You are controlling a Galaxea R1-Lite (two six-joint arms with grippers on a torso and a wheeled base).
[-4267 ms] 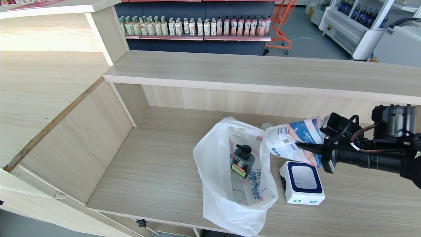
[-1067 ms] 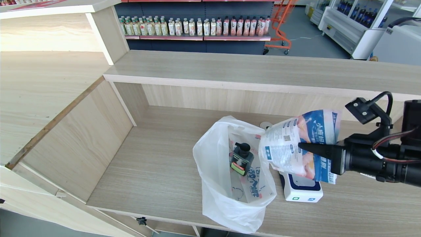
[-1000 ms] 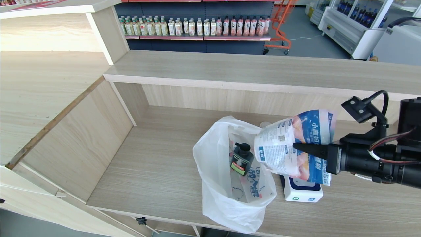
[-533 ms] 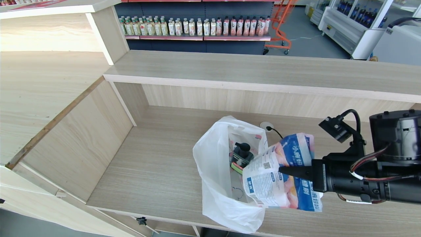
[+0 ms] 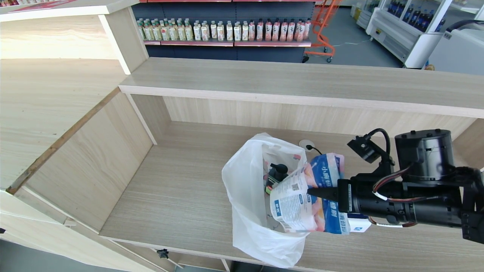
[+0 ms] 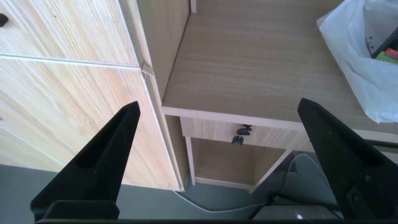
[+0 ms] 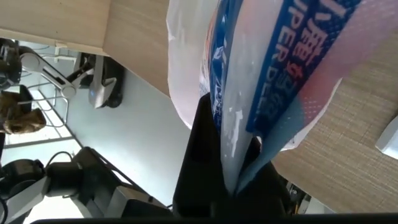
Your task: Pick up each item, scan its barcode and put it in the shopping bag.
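Fingers (image 6: 93, 168) of the left gripper (image 6: 221, 165) are standing wide apart and holding nothing, outside the near edge of the counter (image 5: 181, 196) toward its left end, well apart from the work.

A little left of the counter's middle, the white shopping bag (image 5: 249, 204) is slumping against the near edge with its mouth gaping upward. A dark pump bottle (image 5: 278, 175) is already lying inside it.

The blue and white packet (image 5: 302, 196) is hanging over the right rim of the bag's mouth, its lower left part overlapping the opening. Its long axis is running roughly upright, leaning a little, with the lower end toward the counter's near edge.

The right gripper (image 5: 314, 192) is clamped on the packet, pinching it from the right side at about mid-height, with the arm lying nearly level above the counter. The bag's opening is therefore lying to the left of and below the pincer, and the right arm is much the nearer one.

The scanner (image 5: 357, 224) is sitting just beside the bag on its right, largely hidden behind the packet and the arm.

Assessment: the bagging step is under way. The coming move appears to call for a short carry leftward and downward before release. The packet's lower edge could be catching the thin rim and folding it shut.
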